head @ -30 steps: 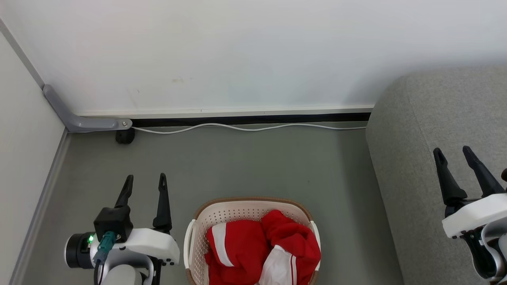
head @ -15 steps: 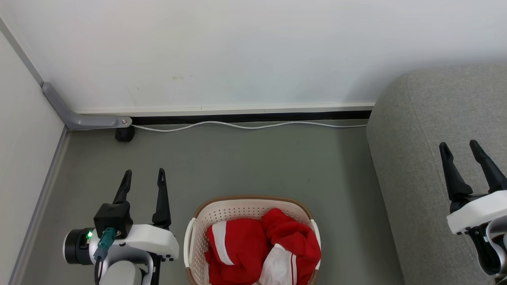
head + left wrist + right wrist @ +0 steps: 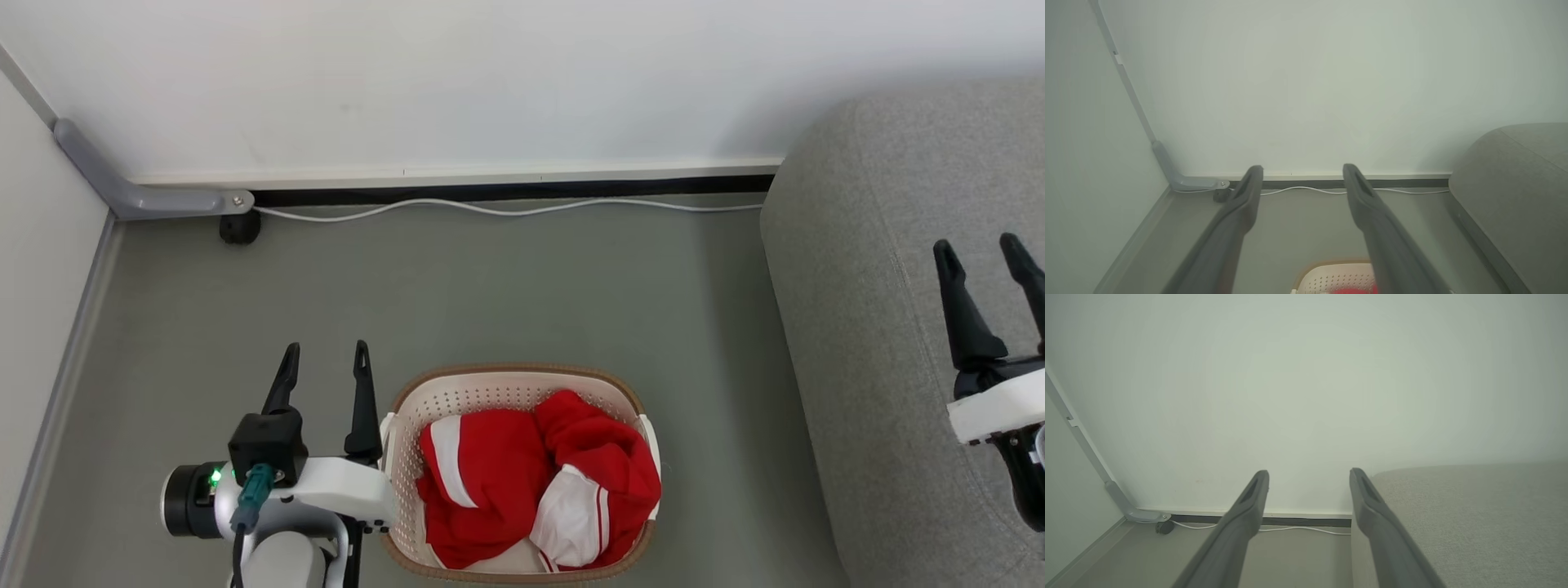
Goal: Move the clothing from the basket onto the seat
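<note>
My left end effector [image 3: 325,349] hangs with its two dark fingers spread wide and nothing between them, just left of the basket [image 3: 514,369]. Its inner finger stands right beside the basket's left handle (touching or not, I cannot tell from the head camera). My right end effector [image 3: 977,243] is spread just as wide and just as empty, over the seat [image 3: 865,310] at the right edge of the head view, fingers pointing towards the wall [image 3: 490,73].

Through the left wrist camera I look between the fingers at the wall, with the basket's perforated far side and a sliver of red at the bottom edge. Through the right wrist camera the seat's rounded grey edge runs along the right-hand finger.

The clothing [image 3: 522,482] lies inside the basket, a crumpled red heap with a broad white stripe on its left and a white panel with thin red lines at its lower right. It covers most of the basket's bottom.

The basket stands on the grey floor [image 3: 506,286], between my left end effector and the seat, and apart from the seat. A white cable [image 3: 506,210] trails along the foot of the wall, from a black caster [image 3: 237,229] in the left corner across to the seat.
</note>
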You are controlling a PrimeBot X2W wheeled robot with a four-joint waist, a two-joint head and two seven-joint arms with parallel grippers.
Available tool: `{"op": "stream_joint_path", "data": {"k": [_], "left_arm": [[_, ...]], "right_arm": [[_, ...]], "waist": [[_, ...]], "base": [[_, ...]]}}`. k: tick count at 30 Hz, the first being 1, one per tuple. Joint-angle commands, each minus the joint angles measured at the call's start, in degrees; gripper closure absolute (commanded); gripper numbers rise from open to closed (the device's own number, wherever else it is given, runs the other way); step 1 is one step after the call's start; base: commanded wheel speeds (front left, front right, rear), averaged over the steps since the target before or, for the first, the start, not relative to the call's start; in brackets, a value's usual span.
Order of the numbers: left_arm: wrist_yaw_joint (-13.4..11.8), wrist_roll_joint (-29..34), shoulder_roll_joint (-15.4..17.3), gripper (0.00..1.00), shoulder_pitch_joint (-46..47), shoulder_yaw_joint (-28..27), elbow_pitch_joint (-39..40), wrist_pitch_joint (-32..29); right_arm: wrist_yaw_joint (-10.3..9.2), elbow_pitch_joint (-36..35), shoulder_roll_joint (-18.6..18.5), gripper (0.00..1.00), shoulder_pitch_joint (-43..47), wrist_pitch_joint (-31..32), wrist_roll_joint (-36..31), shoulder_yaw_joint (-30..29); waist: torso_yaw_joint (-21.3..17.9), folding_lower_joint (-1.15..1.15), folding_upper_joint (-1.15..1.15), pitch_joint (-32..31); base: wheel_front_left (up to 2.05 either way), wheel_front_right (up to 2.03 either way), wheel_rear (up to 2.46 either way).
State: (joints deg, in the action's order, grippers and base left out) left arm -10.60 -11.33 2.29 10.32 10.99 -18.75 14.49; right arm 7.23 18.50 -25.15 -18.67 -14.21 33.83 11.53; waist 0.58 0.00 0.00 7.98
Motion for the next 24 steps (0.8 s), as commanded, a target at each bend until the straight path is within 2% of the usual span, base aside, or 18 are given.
{"op": "stream_joint_path", "data": {"k": [1, 17, 24], "left_arm": [[-1.3, -0.8, 0.6, 0.0, 3.2, -0.8, 2.0, 0.5], [-13.0, -7.1, 0.6, 0.0, 10.1, 14.1, 3.5, 0.5], [-15.6, -9.1, 0.6, 0.0, 14.1, 19.4, 2.5, 0.5]], "right_arm": [[0.25, -2.2, -2.1, 0.0, -1.2, -0.8, 0.5, 0.3], [0.25, -17.4, -9.2, 0.0, -4.2, -0.8, 5.5, -6.4], [0.25, -21.7, -10.5, 0.0, -5.1, -0.8, 7.0, -8.5]], "waist": [[-0.2, 0.0, 0.0, 2.3], [-0.7, 0.0, 0.0, 21.0], [-0.4, 0.0, 0.0, 27.4]], "base": [[0.0, 0.0, 0.0], [0.0, 0.0, 0.0], [0.0, 0.0, 0.0]]}}
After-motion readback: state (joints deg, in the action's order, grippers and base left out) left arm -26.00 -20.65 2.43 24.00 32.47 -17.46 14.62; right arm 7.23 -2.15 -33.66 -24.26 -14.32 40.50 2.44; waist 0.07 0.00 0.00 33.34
